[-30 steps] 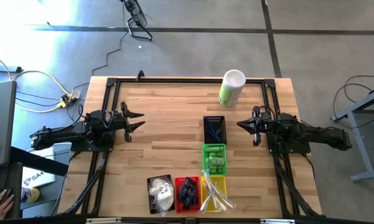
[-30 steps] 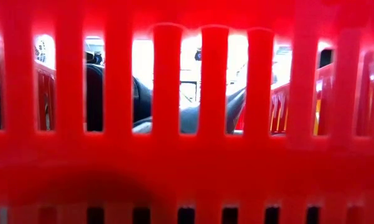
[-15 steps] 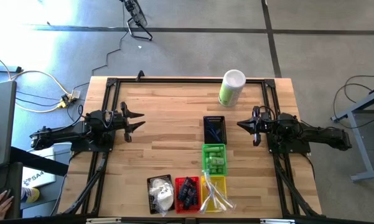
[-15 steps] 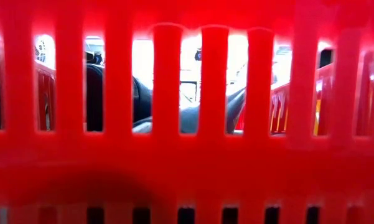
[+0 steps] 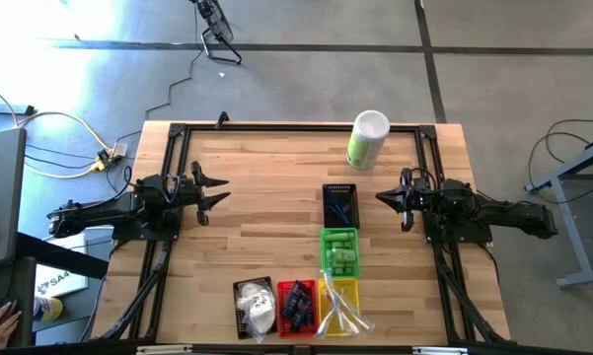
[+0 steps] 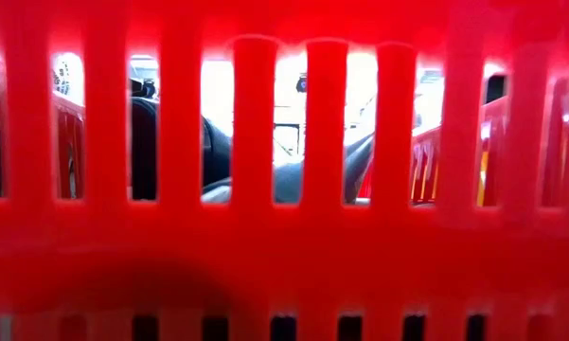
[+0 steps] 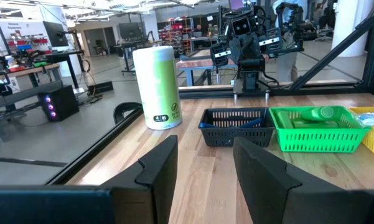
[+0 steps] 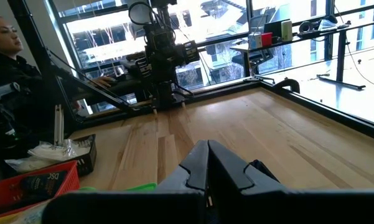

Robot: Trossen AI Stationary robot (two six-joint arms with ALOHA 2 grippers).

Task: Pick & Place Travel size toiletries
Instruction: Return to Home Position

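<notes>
toiletries (image 5: 341,258) seemingly all in baskets (image 5: 323,254) but the white-and-green container

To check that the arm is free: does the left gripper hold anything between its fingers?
No, the left wrist view shows the left gripper open, with only the bare wooden table between its two fingers.

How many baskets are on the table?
5. On the table: a black basket mid-table, a green basket beside it, and a front-edge row of a second black basket, a red basket and a yellow basket. None seems hidden.
</notes>
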